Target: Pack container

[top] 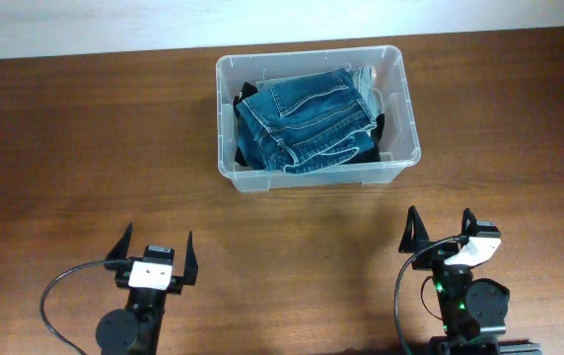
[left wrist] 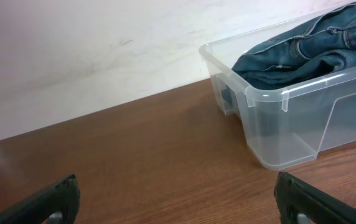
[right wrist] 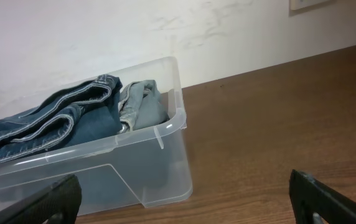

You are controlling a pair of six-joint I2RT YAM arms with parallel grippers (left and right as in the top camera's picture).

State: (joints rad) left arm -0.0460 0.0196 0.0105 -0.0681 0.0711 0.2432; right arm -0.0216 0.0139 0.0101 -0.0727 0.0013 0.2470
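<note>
Both arms sit at the near edge of the worktop (top: 85, 148). The left claw (top: 158, 237) and the right claw (top: 440, 219) are both released, with jaws spread wide and nothing between them.

The container (top: 312, 177) stands upright on the far half of the worktop, roughly midway between the two arms and a little toward the right. Its long axis runs left to right across our view, slightly skewed, so a long wall faces the arms. Folded blue jeans (top: 302, 118) fill most of it, rising to about rim height, and a dark garment (top: 381, 126) shows at the edges beneath them.

Key relation: the container lies ahead of both claws. It is forward and to the right of the left claw, and forward and to the left of the right claw. In the left wrist view it sits upper right; in the right wrist view it sits at left. The right claw is the nearer one, close to the container's near right corner but apart from it.

Judgement: the contents look settled, so packing seems far along. Any further reach into the container would fall more naturally to the right arm.
</note>
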